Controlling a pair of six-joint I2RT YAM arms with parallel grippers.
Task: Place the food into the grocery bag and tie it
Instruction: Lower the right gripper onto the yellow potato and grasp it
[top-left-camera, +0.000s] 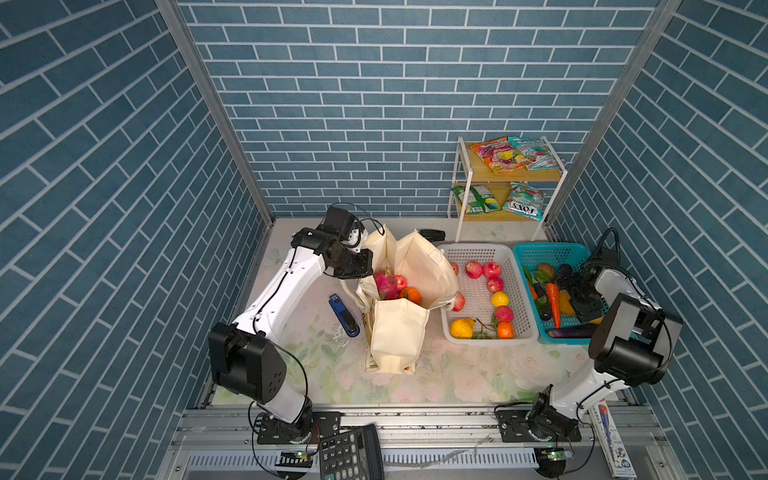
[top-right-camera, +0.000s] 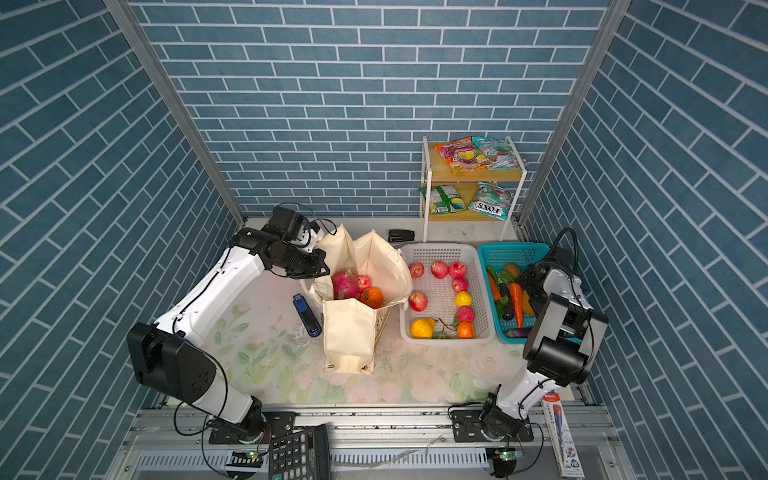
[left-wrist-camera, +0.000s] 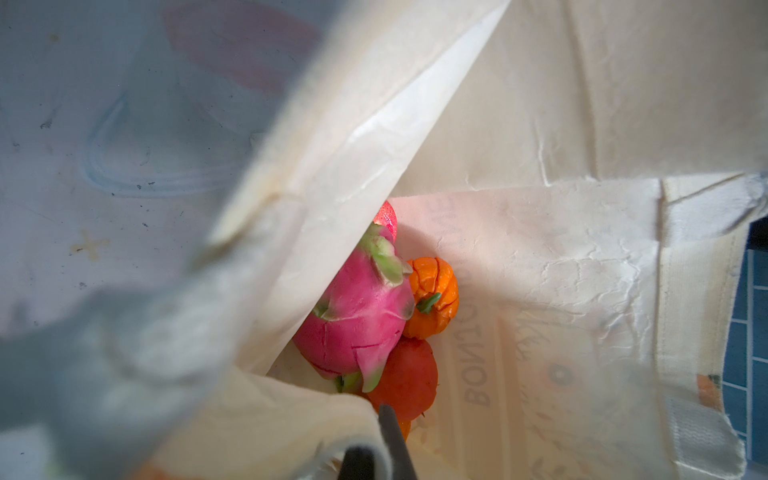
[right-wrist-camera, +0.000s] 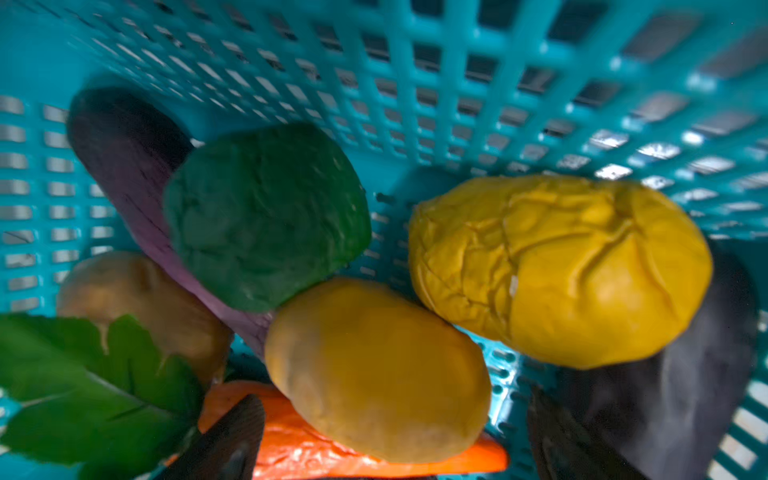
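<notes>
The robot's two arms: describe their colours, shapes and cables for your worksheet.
The left arm and right arm match: smooth white link shells between bulky black joint housings, each mounted on a black base plate. Thin black cables loop outside the joints. The wrists are black, ending in dark grey jaws.

We see bright, even overhead light in both top views: the bench is washed pale and its shadows are soft. The brick walls bow outward at the edges. In the left wrist view the grocery bag blurs to grey up close, yet the dragon fruit is sharp. The right wrist view is dimmer, the teal basket smeared and soft.
</notes>
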